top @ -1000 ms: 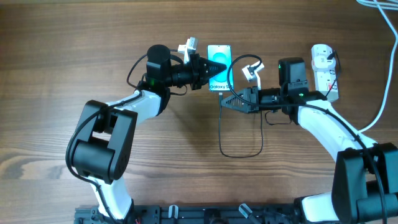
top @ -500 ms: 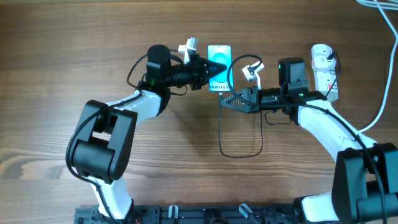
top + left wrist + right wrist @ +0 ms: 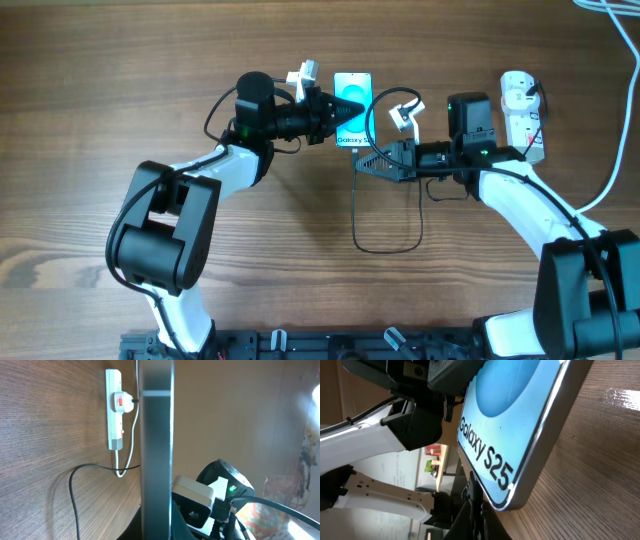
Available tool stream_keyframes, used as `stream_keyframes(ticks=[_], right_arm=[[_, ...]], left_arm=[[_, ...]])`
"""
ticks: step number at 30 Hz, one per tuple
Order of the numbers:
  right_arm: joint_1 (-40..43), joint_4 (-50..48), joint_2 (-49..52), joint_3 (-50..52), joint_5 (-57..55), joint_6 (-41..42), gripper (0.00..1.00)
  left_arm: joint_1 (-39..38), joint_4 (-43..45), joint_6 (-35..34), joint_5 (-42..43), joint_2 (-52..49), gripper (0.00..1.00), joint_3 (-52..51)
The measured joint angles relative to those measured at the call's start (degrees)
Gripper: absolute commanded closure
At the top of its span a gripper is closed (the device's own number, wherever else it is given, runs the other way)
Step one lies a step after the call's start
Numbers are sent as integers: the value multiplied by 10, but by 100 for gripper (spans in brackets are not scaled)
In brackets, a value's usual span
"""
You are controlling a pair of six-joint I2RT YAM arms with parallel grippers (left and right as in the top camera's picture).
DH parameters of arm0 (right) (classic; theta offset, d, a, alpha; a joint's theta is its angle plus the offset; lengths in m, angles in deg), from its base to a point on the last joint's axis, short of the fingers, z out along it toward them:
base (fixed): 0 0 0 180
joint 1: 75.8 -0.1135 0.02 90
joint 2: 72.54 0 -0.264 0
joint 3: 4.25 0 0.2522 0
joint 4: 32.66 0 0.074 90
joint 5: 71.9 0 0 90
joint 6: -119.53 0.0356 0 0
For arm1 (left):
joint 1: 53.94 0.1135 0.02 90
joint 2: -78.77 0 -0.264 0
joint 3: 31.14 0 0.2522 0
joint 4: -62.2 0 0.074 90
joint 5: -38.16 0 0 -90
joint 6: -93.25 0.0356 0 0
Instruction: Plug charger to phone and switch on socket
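Nothing had shifted: left gripper (image 3: 338,108) clamped the phone (image 3: 353,88), well apart from the socket (image 3: 520,110); right gripper (image 3: 362,162) pinched the charger (image 3: 385,247) tip near its lower edge, insertion pending, the next move needing fine port alignment.

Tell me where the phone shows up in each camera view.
Overhead: phone at top centre, teal screen showing.
Left wrist: likely the grey upright bar mid-frame, seen edge-on.
Right wrist: close up, filling the upper middle, Galaxy S25 readable.
Shared landmark: socket, far right of the phone overhead and upper left in the left wrist view; not in the right wrist view.
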Motion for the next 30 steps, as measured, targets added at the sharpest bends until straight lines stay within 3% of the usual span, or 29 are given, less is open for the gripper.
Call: stream_keyframes(ticks=[30], right_arm=[[2,19,0,0,9,-10,96]], left_arm=[[0,0,7,0,0,96,0]])
